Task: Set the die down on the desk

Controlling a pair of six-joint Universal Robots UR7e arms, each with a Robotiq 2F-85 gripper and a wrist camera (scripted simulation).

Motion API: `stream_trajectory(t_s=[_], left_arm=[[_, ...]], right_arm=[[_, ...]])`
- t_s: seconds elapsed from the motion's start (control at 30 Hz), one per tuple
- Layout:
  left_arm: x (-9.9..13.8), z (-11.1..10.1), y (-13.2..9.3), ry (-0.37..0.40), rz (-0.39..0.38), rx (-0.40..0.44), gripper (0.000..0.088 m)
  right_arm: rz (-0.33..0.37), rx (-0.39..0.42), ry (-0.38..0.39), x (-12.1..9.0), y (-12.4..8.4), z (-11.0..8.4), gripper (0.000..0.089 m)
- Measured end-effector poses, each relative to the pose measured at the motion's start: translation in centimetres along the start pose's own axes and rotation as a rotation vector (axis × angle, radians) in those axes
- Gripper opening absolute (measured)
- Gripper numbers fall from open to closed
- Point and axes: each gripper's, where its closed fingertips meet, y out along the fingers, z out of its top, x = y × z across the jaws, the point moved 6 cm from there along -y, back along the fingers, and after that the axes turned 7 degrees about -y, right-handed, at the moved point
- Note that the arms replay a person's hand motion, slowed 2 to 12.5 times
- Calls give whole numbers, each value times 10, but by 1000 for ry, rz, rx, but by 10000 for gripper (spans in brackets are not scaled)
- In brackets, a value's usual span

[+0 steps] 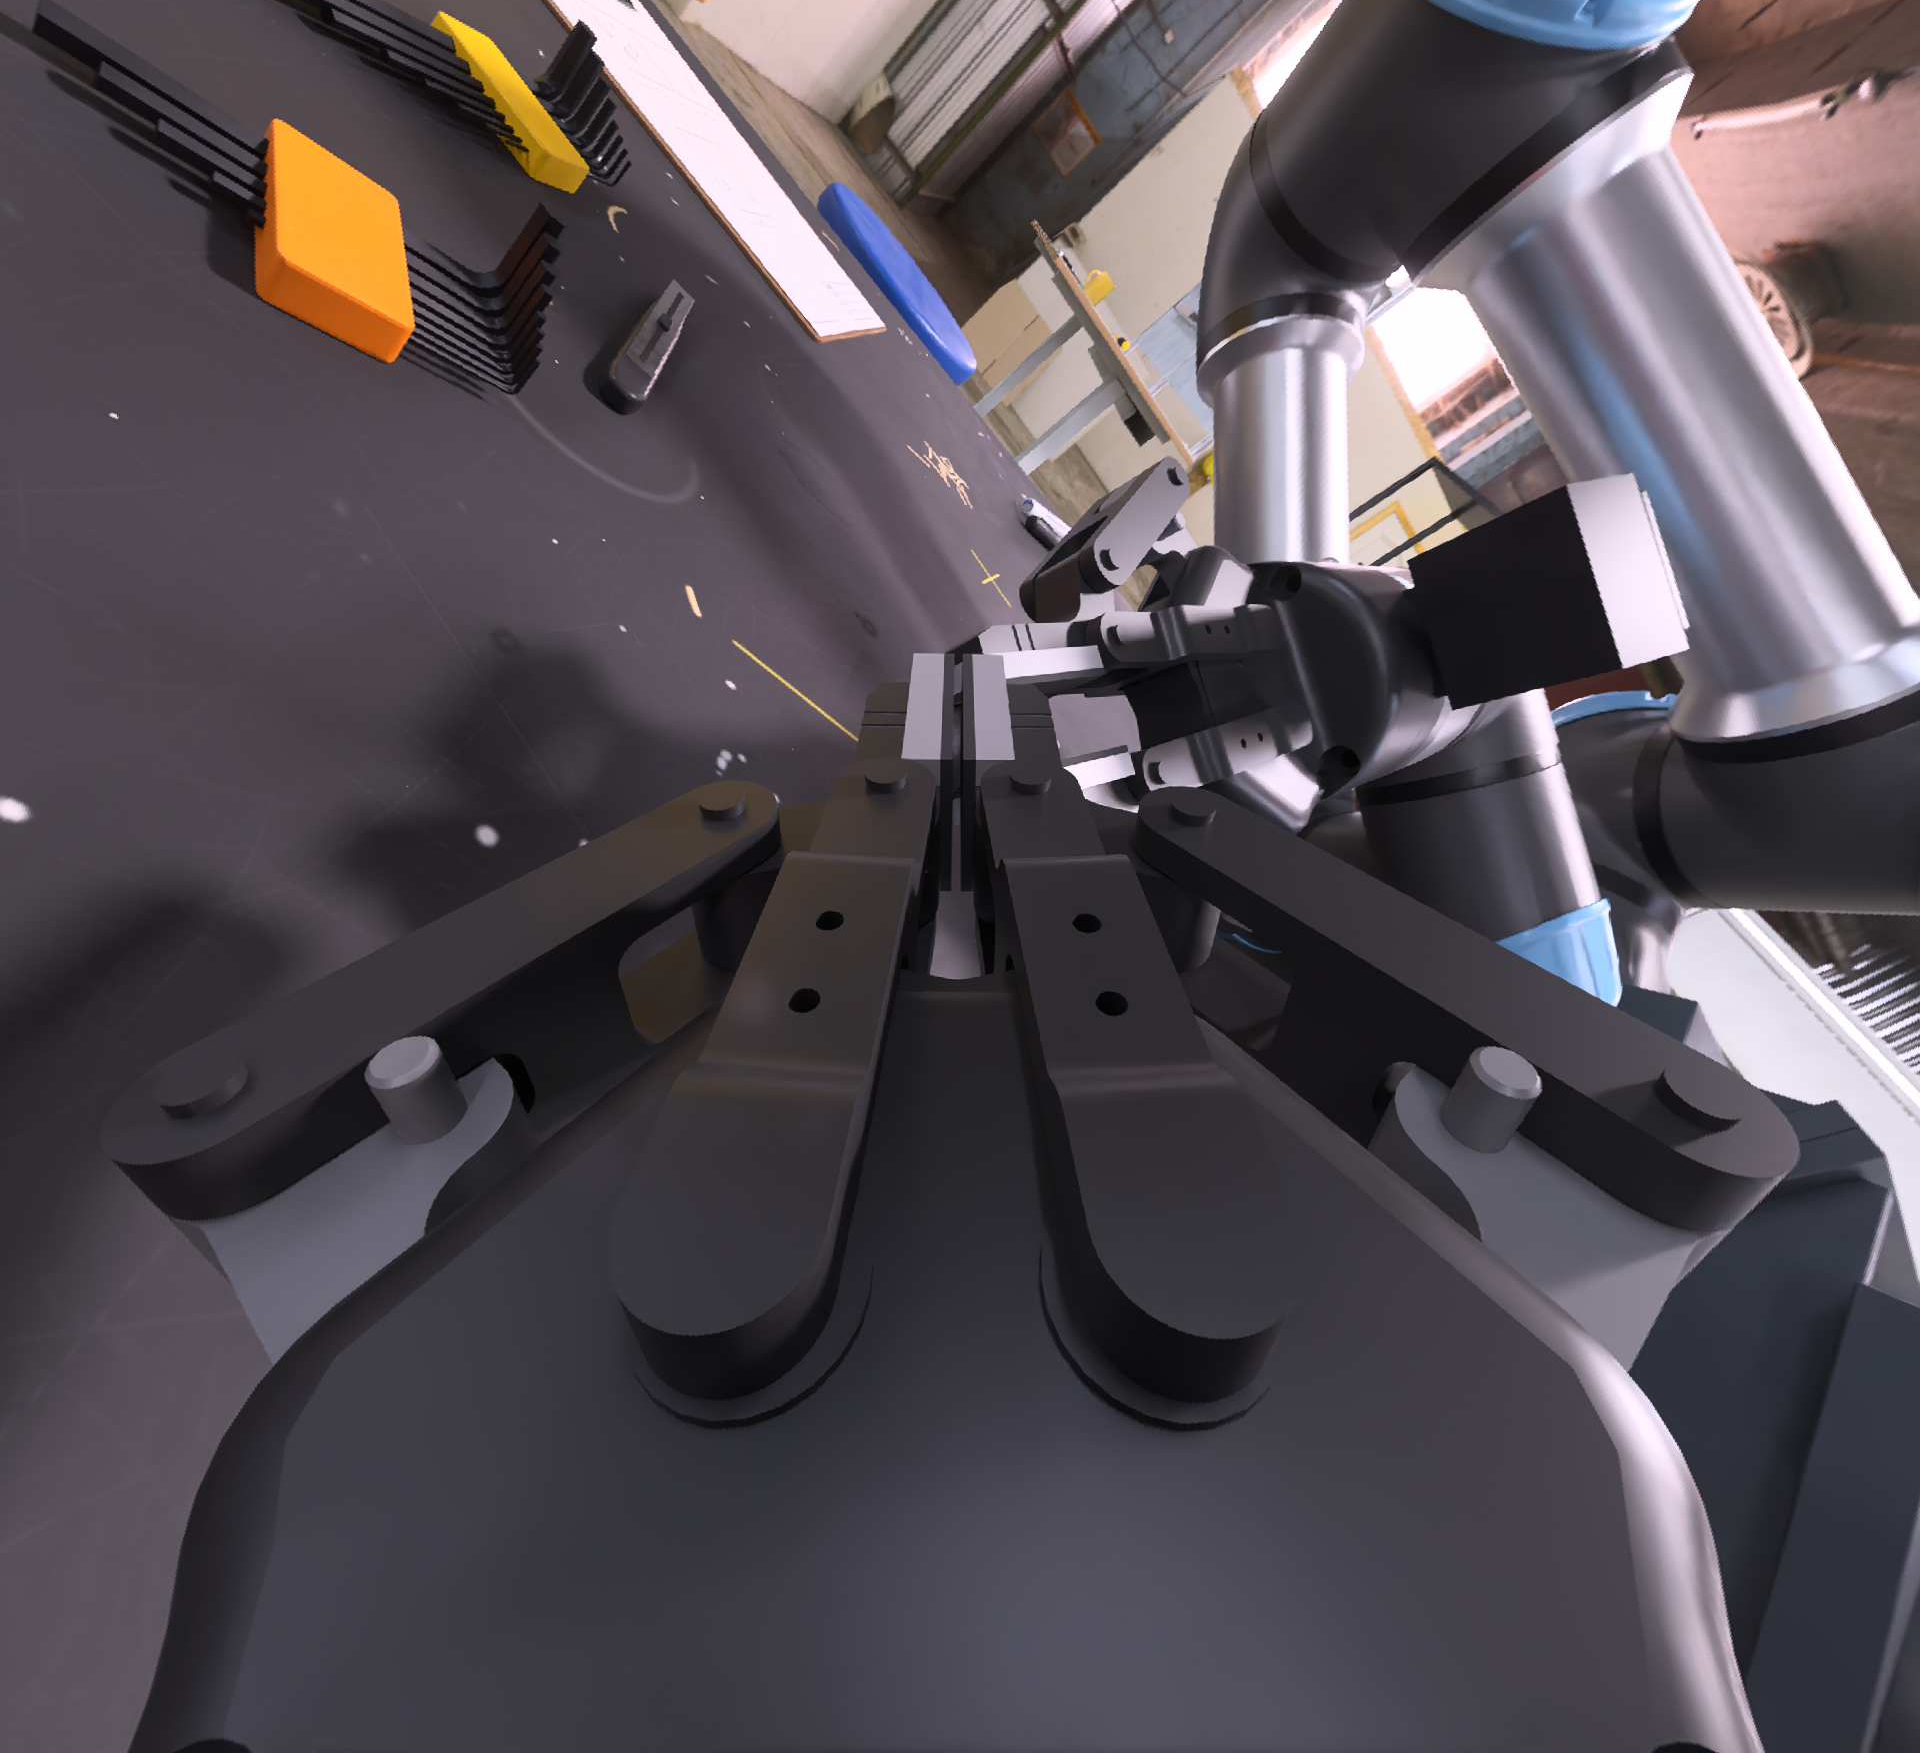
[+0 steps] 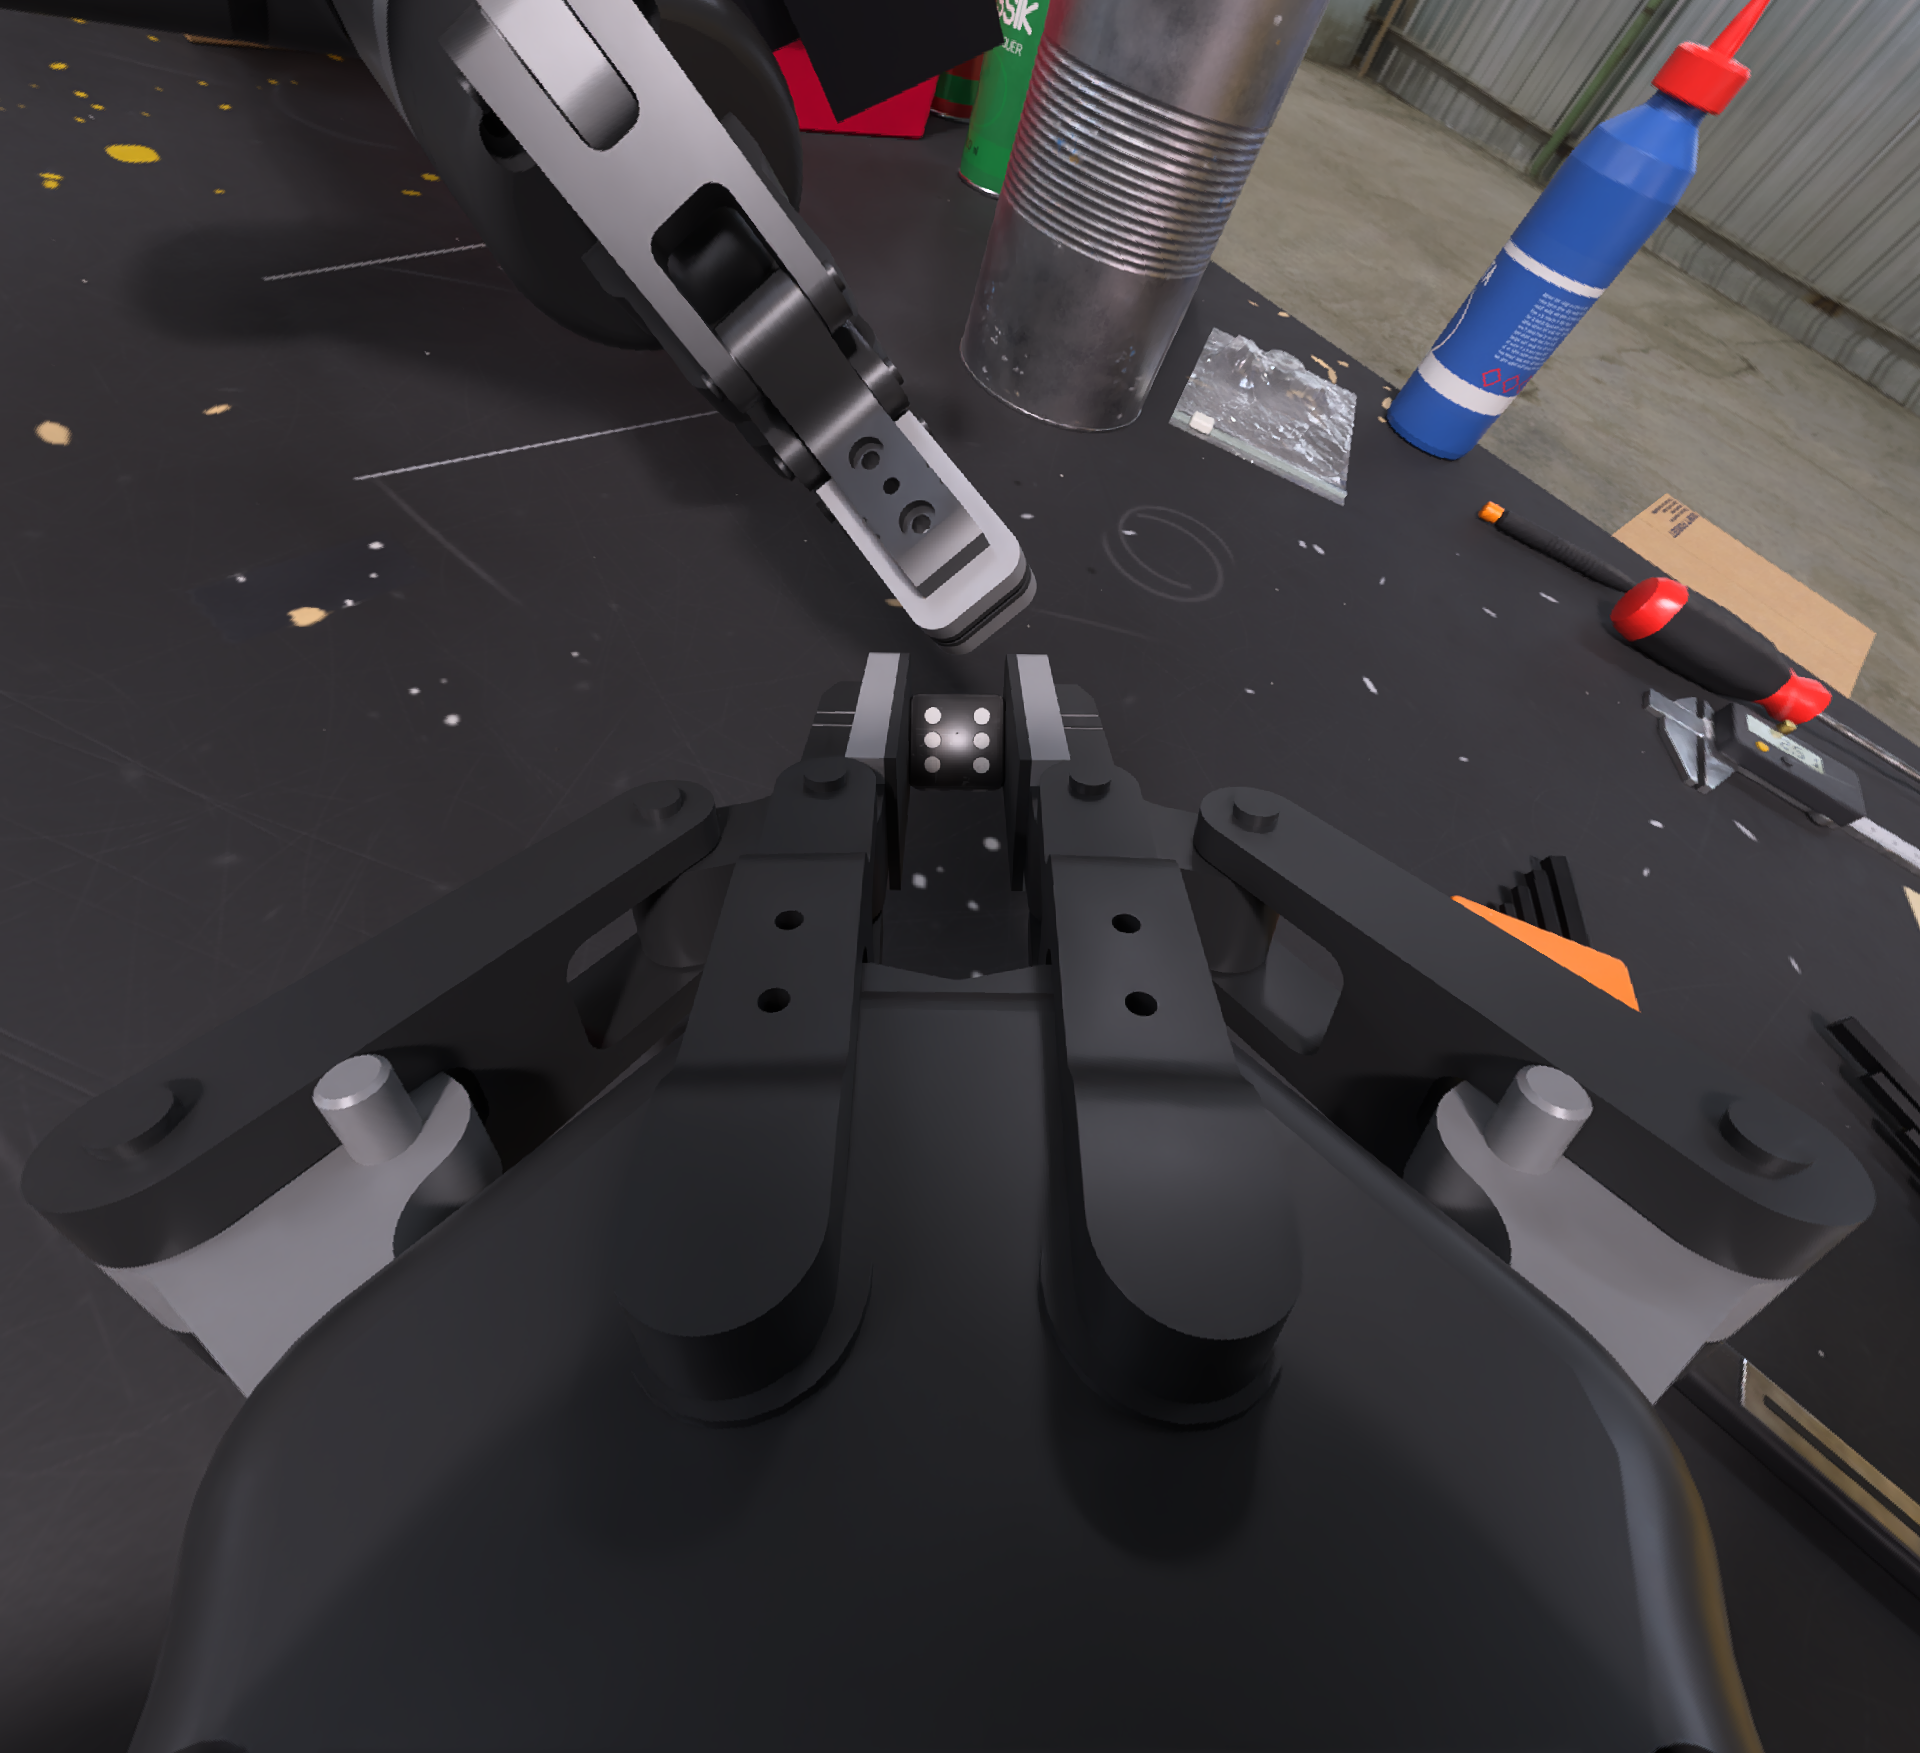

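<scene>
- Black with white pips, the die (image 2: 957,739) sits pinched between the right claw (image 2: 957,716) tips, held above the table (image 2: 312,716), six pips facing the camera.
- That grip looks central and square, which should let the die drop flat once the jaws part; the set-down seems not yet done.
- Just ahead of the right claw, the left claw (image 1: 958,704) has its jaws pressed together on nothing, its tips almost meeting the right one's, probably out of the way of the release.
- Beyond the right claw stand a steel can (image 2: 1132,176) and a blue bottle (image 2: 1558,249); to its right lies a screwdriver (image 2: 1704,633).
- Ahead-left of the left claw lie hex-key sets in an orange holder (image 1: 332,243) and a yellow holder (image 1: 514,103).
- Dark, scratched and paint-flecked, the table stands in a workshop with corrugated metal walls.
</scene>
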Motion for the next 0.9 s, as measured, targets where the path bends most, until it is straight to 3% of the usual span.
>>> stream_trajectory(t_s=[0.37, 0.57, 0.9], left_arm=[[2, -1, 6, 130, 108, -17, 71], [5, 3, 5, 177, 130, -12, 106], [3, 2, 2, 220, 178, -29, 89]], right_arm=[[-2, -25, 32, 0, -8, -6, 159], [13, -68, 50, 2, -15, -15, 159], [87, -228, 117, 0, -25, -36, 159]])
